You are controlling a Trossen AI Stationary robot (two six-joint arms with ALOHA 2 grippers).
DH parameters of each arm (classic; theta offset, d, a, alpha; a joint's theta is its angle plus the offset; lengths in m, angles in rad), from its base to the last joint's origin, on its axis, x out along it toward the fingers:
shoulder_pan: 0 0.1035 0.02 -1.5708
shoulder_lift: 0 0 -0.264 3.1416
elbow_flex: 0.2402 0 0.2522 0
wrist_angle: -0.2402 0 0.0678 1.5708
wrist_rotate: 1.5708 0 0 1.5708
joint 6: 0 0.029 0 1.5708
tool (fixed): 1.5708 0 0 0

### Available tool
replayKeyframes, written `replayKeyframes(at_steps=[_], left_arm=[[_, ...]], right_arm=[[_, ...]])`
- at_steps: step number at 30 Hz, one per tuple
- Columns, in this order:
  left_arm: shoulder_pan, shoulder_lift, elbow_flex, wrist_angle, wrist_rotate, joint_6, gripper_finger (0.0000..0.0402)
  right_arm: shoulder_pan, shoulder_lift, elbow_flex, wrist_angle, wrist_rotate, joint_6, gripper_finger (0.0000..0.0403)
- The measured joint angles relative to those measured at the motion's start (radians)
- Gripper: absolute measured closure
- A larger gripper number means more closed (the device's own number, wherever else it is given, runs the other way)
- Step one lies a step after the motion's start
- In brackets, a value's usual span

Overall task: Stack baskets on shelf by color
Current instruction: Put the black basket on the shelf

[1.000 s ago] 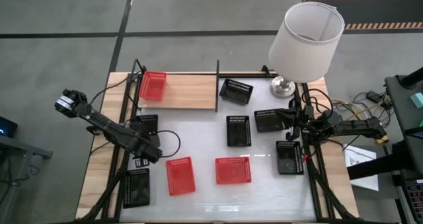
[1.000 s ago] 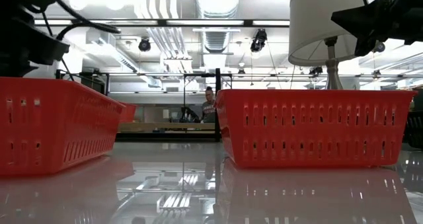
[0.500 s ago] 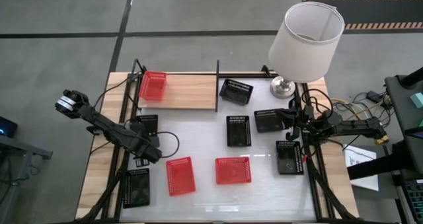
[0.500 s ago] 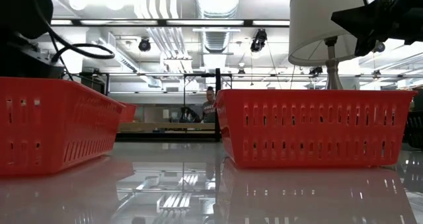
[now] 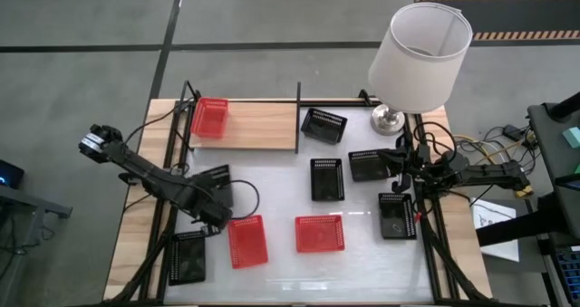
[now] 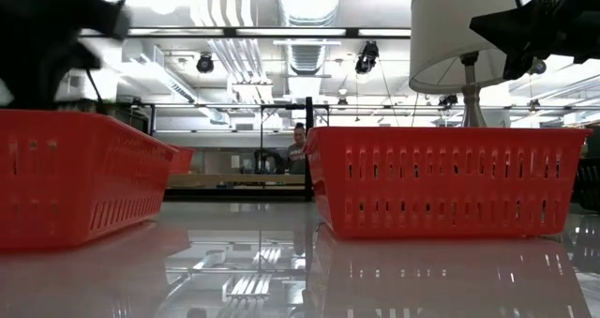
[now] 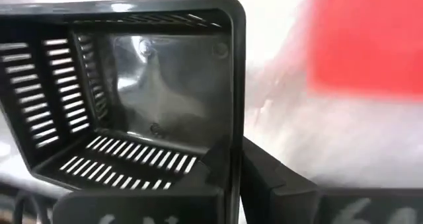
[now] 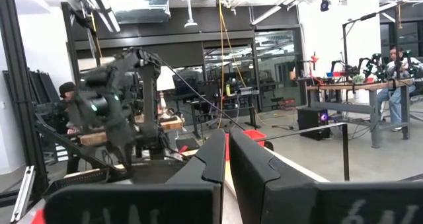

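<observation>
My left gripper (image 5: 216, 196) is over the table's left part, shut on a black mesh basket (image 5: 214, 177), whose inside fills the left half of the left wrist view (image 7: 152, 85). Just near of it a red basket (image 5: 246, 241) rests flat on the white tabletop, with a second red basket (image 5: 319, 234) to its right. A third red basket (image 5: 209, 117) sits on the left end of the wooden shelf (image 5: 263, 128). Other black baskets lie on the table (image 5: 327, 178), (image 5: 323, 124), (image 5: 188, 256). My right gripper (image 5: 400, 167) waits, shut, at the right edge (image 8: 226, 154). My left gripper holds the black basket by one side wall (image 7: 236, 118), close to a corner. One finger (image 7: 271, 181) stands outside the wall; the other stands inside it. The basket is tilted, its open side facing the wrist camera. Whether it is clear of the table I cannot tell.
A lamp with a white shade (image 5: 420, 53) stands at the far right corner beside the shelf. Two more black baskets (image 5: 367, 165), (image 5: 397, 215) lie under the right arm. A black upright divider (image 5: 298, 117) bounds the shelf's right end. People and benches show in the room beyond.
My left gripper has swung a little toward the table's right and the nearer red basket, carrying the black basket with it; the basket now sits slightly farther right than before. The motion is quick, blurring the arm in the low view. The right arm has kept still.
</observation>
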Motion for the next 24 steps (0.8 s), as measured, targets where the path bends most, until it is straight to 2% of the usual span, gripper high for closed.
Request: replayKeyframes(at_steps=[6,15,19,24], left_arm=[[0.000,0.137,0.294,-0.001,-0.123,0.157,0.0401],[0.052,0.357,0.672,-0.006,-0.302,0.626,0.0401],[0.136,0.382,0.743,-0.009,-0.310,0.770,0.0401],[0.278,0.372,0.747,-0.010,-0.309,0.917,0.0401]], right_arm=[[0.000,0.000,0.000,0.000,0.000,0.001,0.0390],[0.000,0.000,0.000,0.000,0.000,0.001,0.0390],[0.000,0.000,0.000,0.000,0.000,0.001,0.0390],[0.000,0.000,0.000,0.000,0.000,0.001,0.0390]])
